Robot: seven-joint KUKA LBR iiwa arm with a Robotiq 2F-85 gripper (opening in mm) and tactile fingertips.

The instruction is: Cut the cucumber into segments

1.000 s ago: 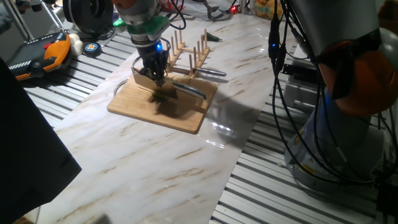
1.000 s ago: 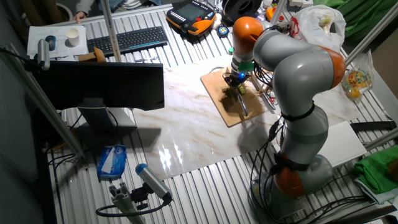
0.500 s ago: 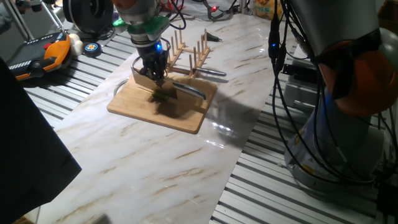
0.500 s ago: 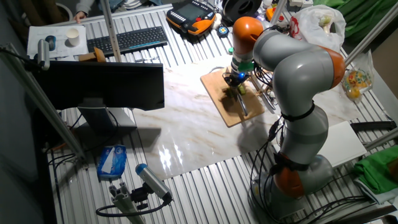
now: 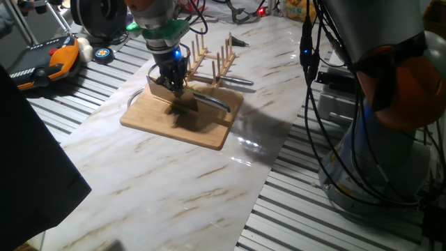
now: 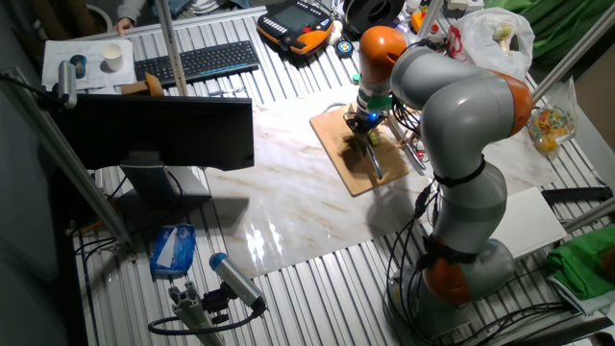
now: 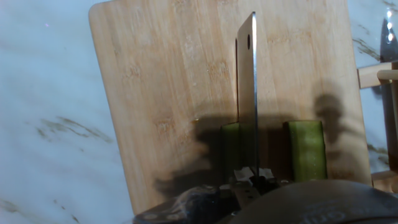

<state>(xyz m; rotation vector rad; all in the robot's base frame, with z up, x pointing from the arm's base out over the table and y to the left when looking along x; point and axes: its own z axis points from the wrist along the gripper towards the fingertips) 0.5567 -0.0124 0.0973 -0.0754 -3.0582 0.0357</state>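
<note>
My gripper (image 5: 173,85) hangs low over the wooden board (image 5: 150,118), shut on the top edge of a cleaver's blade. In the hand view the cleaver blade (image 7: 247,93) shows edge-on, running away from the gripper (image 7: 252,182) along the board (image 7: 161,81). The blade stands on the cucumber (image 7: 231,149), a green piece that shows mostly on the blade's left side. A separate cut segment (image 7: 305,149) lies to the blade's right, pale green with darker edges. In the fixed views the cucumber (image 5: 185,107) is a small dark green lump under the gripper (image 6: 366,125).
The cleaver's handle sticks out over the board's right part. A wooden dish rack (image 5: 209,59) stands just behind the board. A monitor (image 6: 159,130) and keyboard (image 6: 197,62) stand on the table's far side.
</note>
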